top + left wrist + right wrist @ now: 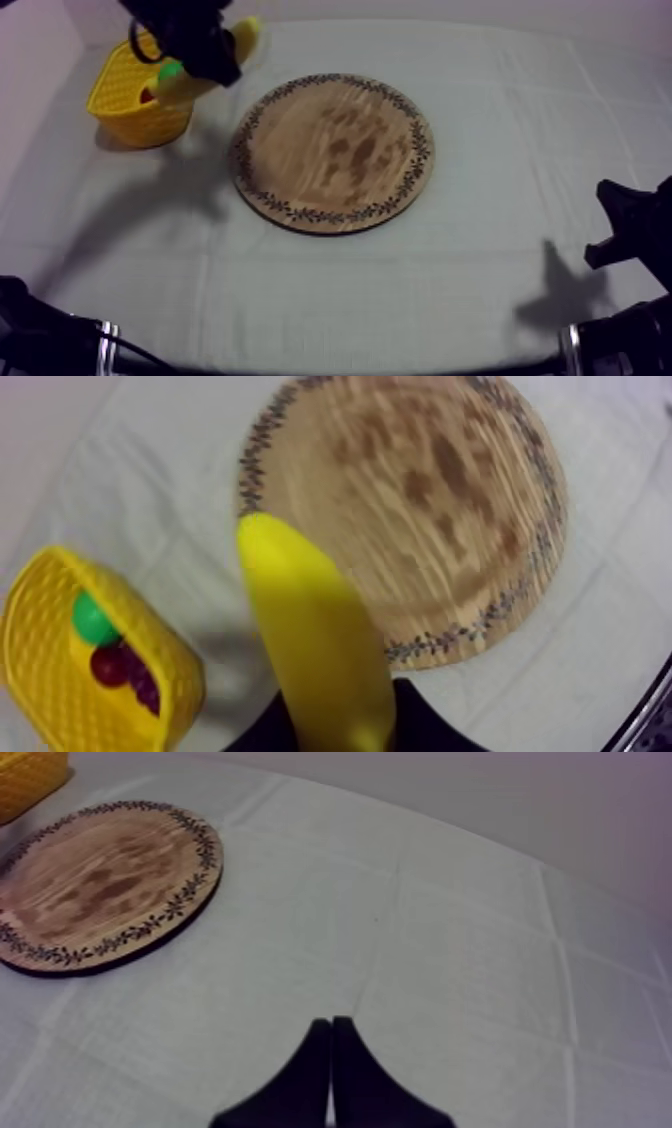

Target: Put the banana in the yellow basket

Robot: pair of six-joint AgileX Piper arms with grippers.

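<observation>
My left gripper is shut on the yellow banana, held in the air between the yellow basket and the round wooden board. In the left wrist view the banana juts out from between my fingers, above the cloth beside the basket and the board's rim. The basket holds a bunch of dark grapes and a green piece. The board is bare. My right gripper is shut on nothing, low over the cloth at the table's right.
The right arm rests low at the right edge, well away from the board. A corner of the basket lies beyond the board in the right wrist view. Grey-white cloth covers the table.
</observation>
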